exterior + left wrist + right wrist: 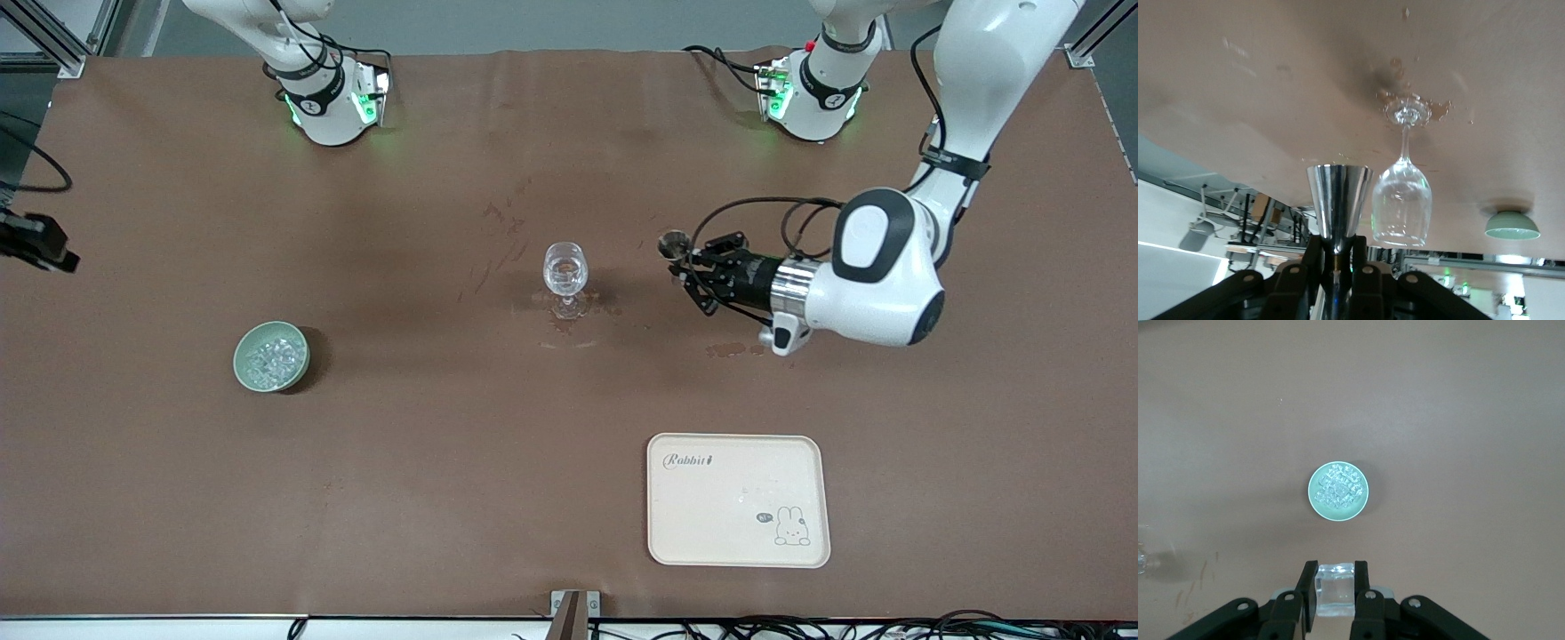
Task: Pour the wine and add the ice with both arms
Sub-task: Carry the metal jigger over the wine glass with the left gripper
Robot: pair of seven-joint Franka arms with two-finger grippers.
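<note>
Ice (pixel 1338 492) heaped in bowl (pixel 1317 505); right tool (pixel 1336 587) grips cube (pixel 1335 593), only wrist view shows.

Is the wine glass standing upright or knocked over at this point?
Upright. The wine glass stands on its foot mid-table amid wet stains, bowl above stem; the left wrist view shows its foot flat on the table.

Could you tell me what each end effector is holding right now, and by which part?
The left end effector grips a small metal cup by its narrow base, beside the wine glass. The right end effector pinches an ice cube by its two sides, above the bowl.
</note>
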